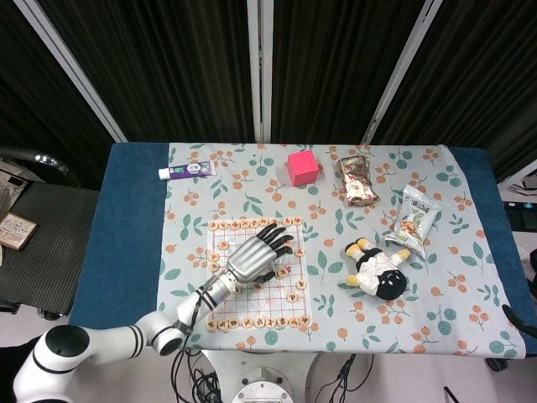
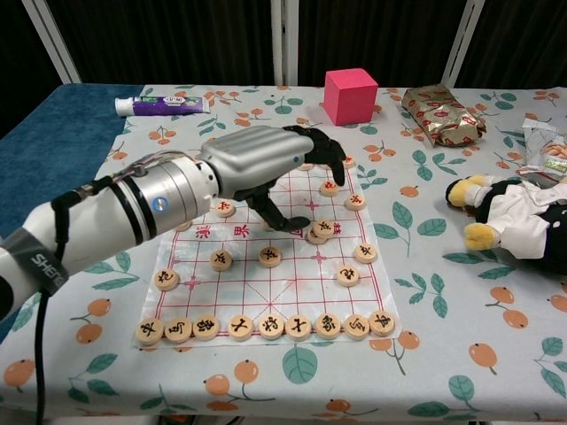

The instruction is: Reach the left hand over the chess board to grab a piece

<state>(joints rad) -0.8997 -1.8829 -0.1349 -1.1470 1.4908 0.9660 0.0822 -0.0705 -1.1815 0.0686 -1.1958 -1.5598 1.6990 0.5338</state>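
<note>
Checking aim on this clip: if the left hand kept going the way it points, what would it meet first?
Probably the far-row pieces at the chess board's far right edge; the left hand hovers, so depth is unclear.

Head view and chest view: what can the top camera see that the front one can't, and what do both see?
Only the head view shows the whole snack bag on the table's right side and the robot's white shoulder at the bottom left. The chest view more clearly shows the characters on the round chess pieces and the thumb curled under the left hand. Both show that hand hovering over the chess board, the pink cube, the toothpaste tube, the foil packet and the plush toy. The right hand appears in neither.
</note>
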